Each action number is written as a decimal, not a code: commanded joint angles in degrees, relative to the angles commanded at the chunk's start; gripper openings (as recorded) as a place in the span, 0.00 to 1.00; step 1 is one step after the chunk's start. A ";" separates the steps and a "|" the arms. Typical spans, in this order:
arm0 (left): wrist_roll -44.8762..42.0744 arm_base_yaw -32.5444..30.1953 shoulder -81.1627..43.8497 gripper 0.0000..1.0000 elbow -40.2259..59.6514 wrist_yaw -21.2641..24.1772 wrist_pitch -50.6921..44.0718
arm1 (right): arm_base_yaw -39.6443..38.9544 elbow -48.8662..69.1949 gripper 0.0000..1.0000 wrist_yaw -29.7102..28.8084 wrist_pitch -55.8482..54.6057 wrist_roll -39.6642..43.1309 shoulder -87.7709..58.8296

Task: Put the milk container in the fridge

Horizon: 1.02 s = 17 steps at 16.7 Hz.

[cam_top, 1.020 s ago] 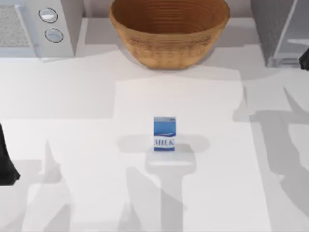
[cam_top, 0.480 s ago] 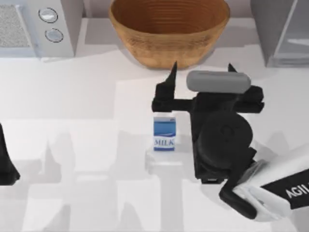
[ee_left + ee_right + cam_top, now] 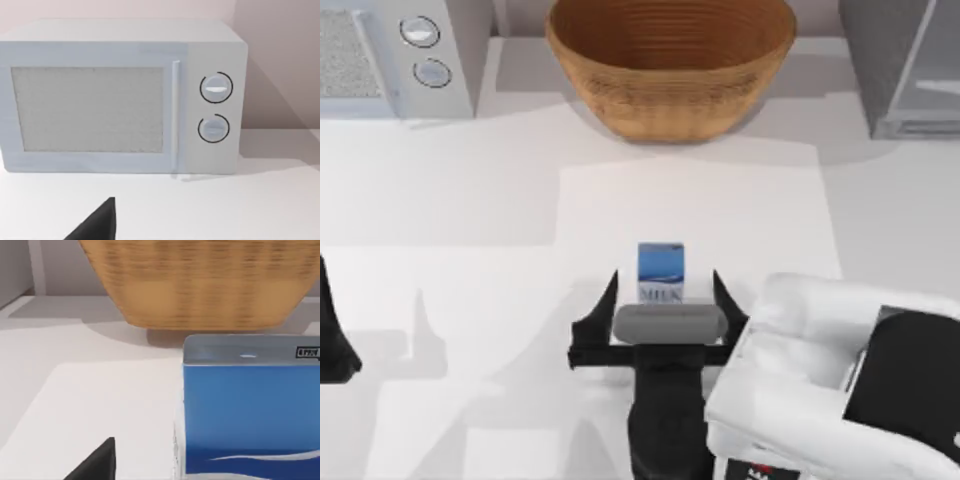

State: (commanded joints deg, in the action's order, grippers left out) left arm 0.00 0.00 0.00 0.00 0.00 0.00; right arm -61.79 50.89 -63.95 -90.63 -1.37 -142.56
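Milk container (image 3: 660, 271) stands upright near the middle of the desk (image 3: 470, 200) in the top view, blue above and white below, with its lettering partly covered by the right gripper. The right gripper (image 3: 665, 295) is just on the near side of the carton, and its two dark fingers (image 3: 608, 298) are spread wide, one at each side of the carton and apart from it, so the jaws are open and pinch nothing. The woven basket (image 3: 670, 65) sits at the far edge of the desk, behind the carton and well apart from it. The fridge (image 3: 900, 65) stands at the far right corner, and the white microwave (image 3: 400, 55) with two round knobs stands at the far left corner. The left arm (image 3: 335, 340) is parked at the left edge of the desk.

From the left wrist view, the microwave (image 3: 120, 95) faces the camera, door closed. One dark fingertip (image 3: 100, 222) is visible; whether these jaws are open or closed, I cannot tell.

From the right wrist view, the milk container (image 3: 250, 410) is very close, with the basket (image 3: 200, 285) behind it. One dark fingertip (image 3: 100, 462) is beside the carton, not touching it.
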 joint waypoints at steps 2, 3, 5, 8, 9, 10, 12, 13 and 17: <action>0.00 0.00 0.00 1.00 0.00 0.00 0.00 | -0.90 0.79 1.00 -0.97 -1.38 0.17 -2.19; 0.00 0.00 0.00 1.00 0.00 0.00 0.00 | -0.97 0.85 1.00 -1.05 -1.49 0.19 -2.36; 0.00 0.00 0.00 1.00 0.00 0.00 0.00 | -0.97 0.85 1.00 -1.05 -1.49 0.19 -2.36; 0.00 0.00 0.00 1.00 0.00 0.00 0.00 | -0.53 0.87 1.00 -0.72 -1.22 0.17 -2.30; 0.00 0.00 0.00 1.00 0.00 0.00 0.00 | 0.11 1.55 1.00 -0.02 -0.80 0.18 -2.41; 0.00 0.00 0.00 1.00 0.00 0.00 0.00 | 1.10 2.54 1.00 1.01 -0.13 0.22 -2.62; 0.00 0.00 0.00 1.00 0.00 0.00 0.00 | 3.50 4.88 1.00 3.42 1.53 0.34 -3.18; 0.00 0.00 0.00 1.00 0.00 0.00 0.00 | 4.60 5.94 1.00 4.52 2.29 0.39 -3.43; 0.00 0.00 0.00 1.00 0.00 0.00 0.00 | 5.85 7.13 1.00 5.76 3.14 0.45 -3.72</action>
State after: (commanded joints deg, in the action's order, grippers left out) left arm 0.00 0.00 0.00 0.00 0.00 0.00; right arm -55.95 58.02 -58.19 -87.49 -0.93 -146.29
